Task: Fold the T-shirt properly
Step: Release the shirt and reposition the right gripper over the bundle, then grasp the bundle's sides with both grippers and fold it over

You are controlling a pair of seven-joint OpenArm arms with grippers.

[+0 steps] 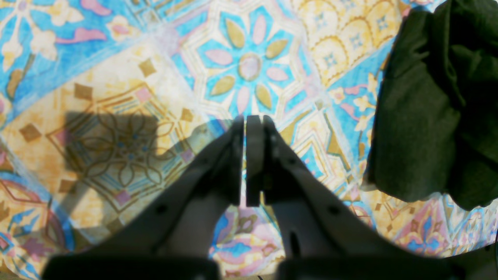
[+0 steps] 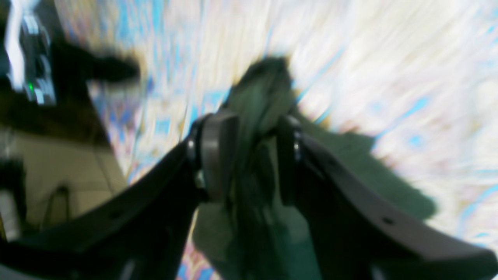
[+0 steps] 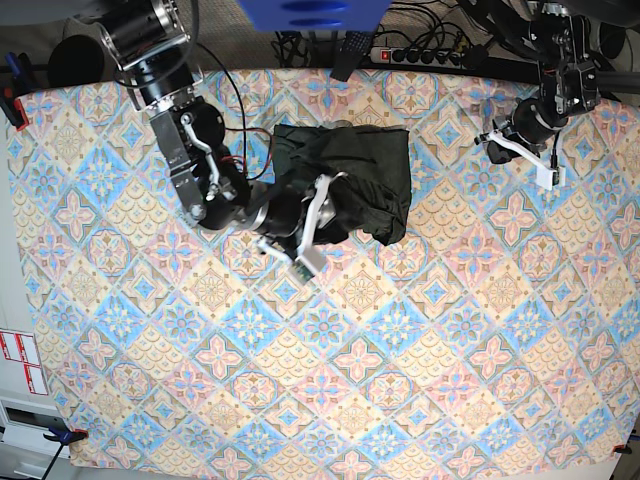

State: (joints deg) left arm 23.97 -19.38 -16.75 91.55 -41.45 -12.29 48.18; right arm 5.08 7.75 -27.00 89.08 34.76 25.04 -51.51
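Note:
The dark olive-green T-shirt [image 3: 350, 175] lies bunched in a rough rectangle on the patterned tablecloth at the upper middle. My right gripper [image 3: 323, 197] is at the shirt's front left edge. In the blurred right wrist view its fingers [image 2: 218, 155] stand apart, with a ridge of the T-shirt [image 2: 258, 105] rising between them; the right gripper [image 2: 253, 132] is open around that fold. My left gripper [image 3: 498, 140] hangs off to the shirt's side over bare cloth. Seen in the left wrist view, the left gripper [image 1: 246, 120] is shut on nothing, and the T-shirt [image 1: 428, 109] fills the right edge.
A colourful tiled tablecloth [image 3: 400, 350] covers the whole table. A few cables show at the far edge. The other arm's dark links [image 2: 97, 70] show at the upper left of the right wrist view.

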